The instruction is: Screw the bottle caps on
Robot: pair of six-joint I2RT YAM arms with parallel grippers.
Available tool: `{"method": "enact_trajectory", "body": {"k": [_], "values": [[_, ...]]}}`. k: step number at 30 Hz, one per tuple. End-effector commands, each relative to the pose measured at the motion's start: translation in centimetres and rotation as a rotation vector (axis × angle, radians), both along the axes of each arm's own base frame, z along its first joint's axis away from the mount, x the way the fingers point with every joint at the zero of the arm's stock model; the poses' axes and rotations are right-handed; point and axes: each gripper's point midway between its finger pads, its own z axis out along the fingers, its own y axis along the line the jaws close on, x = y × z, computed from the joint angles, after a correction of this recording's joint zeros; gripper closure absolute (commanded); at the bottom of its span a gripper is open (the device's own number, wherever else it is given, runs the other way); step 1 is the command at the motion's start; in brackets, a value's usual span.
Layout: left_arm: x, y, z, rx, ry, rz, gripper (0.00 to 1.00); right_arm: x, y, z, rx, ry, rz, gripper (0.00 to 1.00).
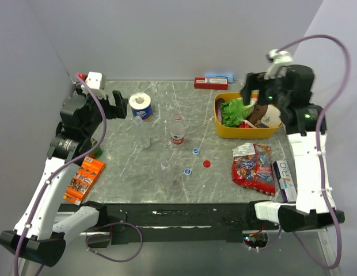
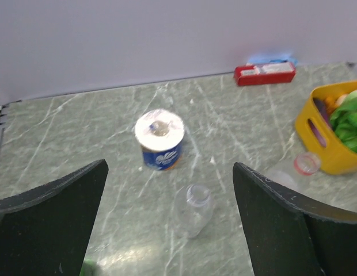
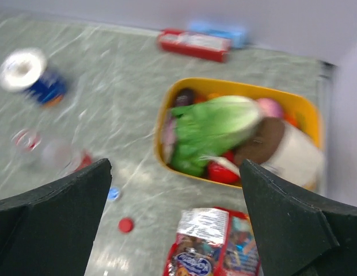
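Widest of all, a grey-green veined table (image 1: 138,192), both arms bolted at its near edge. Up the left side, the left gripper (image 1: 119,104) raised over the far-left part of the table, just beside a paper roll, fingers (image 2: 57,221) spread wide with nothing between them. Up the right side, the right gripper (image 1: 251,95) hanging over a yellow basket, fingers (image 3: 52,221) likewise wide apart and holding nothing. Next in size, the yellow basket (image 1: 246,132) at the far right, filled with leafy green and other toy food. Nearer, a red snack bag (image 1: 251,167), with a white box (image 1: 284,180) just to its right. At the left edge, an orange packet (image 1: 83,179). Against the back wall, a flat red box (image 1: 211,83) with a blue box (image 1: 220,75) behind it. Then the paper roll (image 1: 141,106), standing on end in a blue wrapper. Mid-table, the labelled bottle (image 1: 177,129) upright and uncapped; to its left the clear bottle (image 1: 143,138), upright, mouth open; nearer, a tiny bottle (image 1: 165,165), hard to make out. Smallest, loose on the table right of the tiny bottle and apart from all three bottles: far blue cap (image 1: 196,151), red cap (image 1: 207,163), near blue cap (image 1: 188,171)
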Motion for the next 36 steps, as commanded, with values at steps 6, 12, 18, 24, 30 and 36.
{"method": "enact_trajectory", "body": {"k": [6, 12, 18, 24, 30, 36], "values": [[1.0, -1.6, 4.8, -0.031, -0.054, -0.069, 0.04, -8.6, 20.4, -0.2, -0.301, -0.266, 1.035, 0.01], [-2.3, -1.2, 1.6, 0.008, 0.006, -0.102, 0.04, -12.4, 26.4, -6.0, -0.288, -0.22, 1.306, 0.06], [-5.1, -1.2, -0.9, 0.045, 0.072, -0.196, 0.01, -12.6, 29.1, -8.2, -0.238, -0.162, 1.449, 0.12], [-5.2, -0.4, -3.4, 0.021, 0.134, -0.159, 0.01, -13.7, 31.3, -11.4, -0.239, -0.084, 1.51, 0.2], [-5.4, 1.0, -6.3, 0.022, 0.217, -0.084, 0.01, -14.6, 32.0, -13.8, -0.25, -0.01, 1.568, 0.23], [-5.6, 1.8, -7.4, 0.007, 0.221, -0.037, 0.02, -15.4, 31.7, -15.7, -0.3, 0.031, 1.645, 0.24]]}}
